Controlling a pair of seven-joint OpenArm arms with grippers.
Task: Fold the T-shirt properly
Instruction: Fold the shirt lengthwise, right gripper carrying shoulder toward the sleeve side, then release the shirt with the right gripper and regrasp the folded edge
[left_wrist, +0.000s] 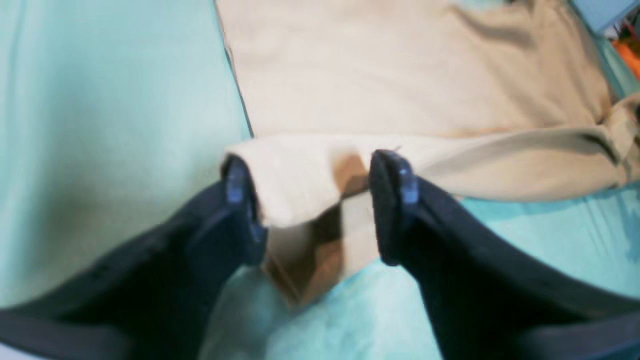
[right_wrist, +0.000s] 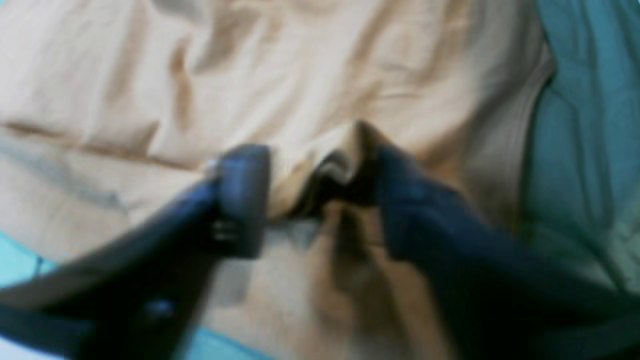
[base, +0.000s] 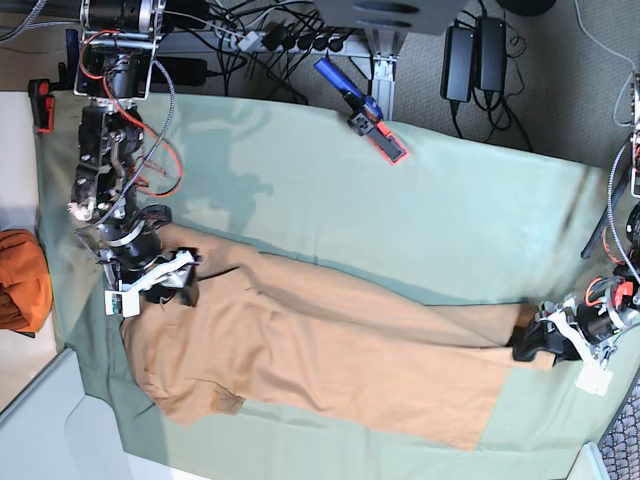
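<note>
The peach T-shirt (base: 330, 360) lies spread across the near half of the pale green table cloth (base: 400, 220), a long folded band running along its far side between the two grippers. The left gripper (left_wrist: 317, 200) is at one end of that band, its fingers wide apart with cloth between them; a tight grip does not show. The right gripper (right_wrist: 325, 190) is over the opposite end, its fingers also well apart around a raised, crumpled ridge of the shirt; blur hides whether they touch it.

The shirt's near edge slants, with rumpled cloth near the right gripper's side and a smoother panel toward the left gripper. Open table cloth stretches beyond the band, up to a blue and red tool (base: 362, 112). A brighter orange bundle (base: 22, 282) sits outside the right arm, well apart from the shirt.
</note>
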